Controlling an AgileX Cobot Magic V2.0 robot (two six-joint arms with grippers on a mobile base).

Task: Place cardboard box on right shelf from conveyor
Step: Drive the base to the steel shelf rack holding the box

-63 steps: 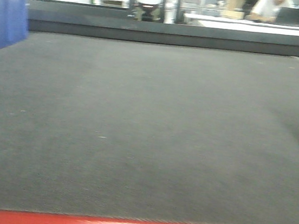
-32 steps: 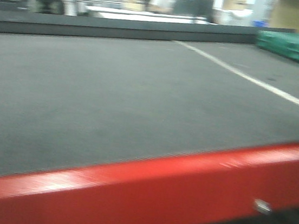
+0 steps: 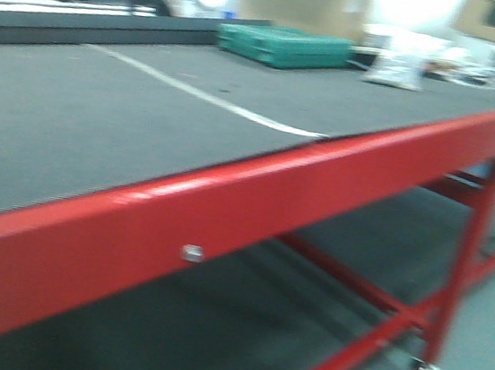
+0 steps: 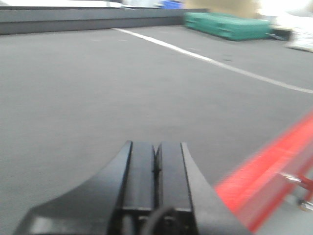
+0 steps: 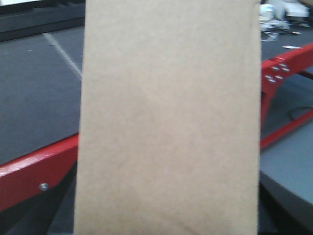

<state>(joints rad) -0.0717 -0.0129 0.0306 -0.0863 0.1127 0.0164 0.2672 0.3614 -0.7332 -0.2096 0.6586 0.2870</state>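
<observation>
A: Which step was this?
B: The carry, I'd judge. The plain tan cardboard box filled the right wrist view. It stood upright in front of the red edge of the wide dark grey woven-belt conveyor and looked to be off the belt.
A: What about the right arm's fingers?
B: They were hidden behind the box, so I couldn't tell their state. Probably pinching it, but that's a guess.
A: And the left?
B: The left arm's black fingers were pressed together with nothing between them. They were held low and level over the conveyor belt, just inside its red edge.
A: Was the shelf visible?
B: The stainless-steel right shelf showed in no view.
A: How should the step be done well?
B: Keep the box upright and clear of the conveyor's red edge and frame legs. The views were smeared, so go slower near the shelf. Bring the bottom face above the shelf's lip, set it flat, then let go. A tall narrow box would likely tip. Keep the left arm out of the path.
A: Anything else on the conveyor?
B: Flat green plastic crates at its far side, beyond a white line and well apart from the box.
</observation>
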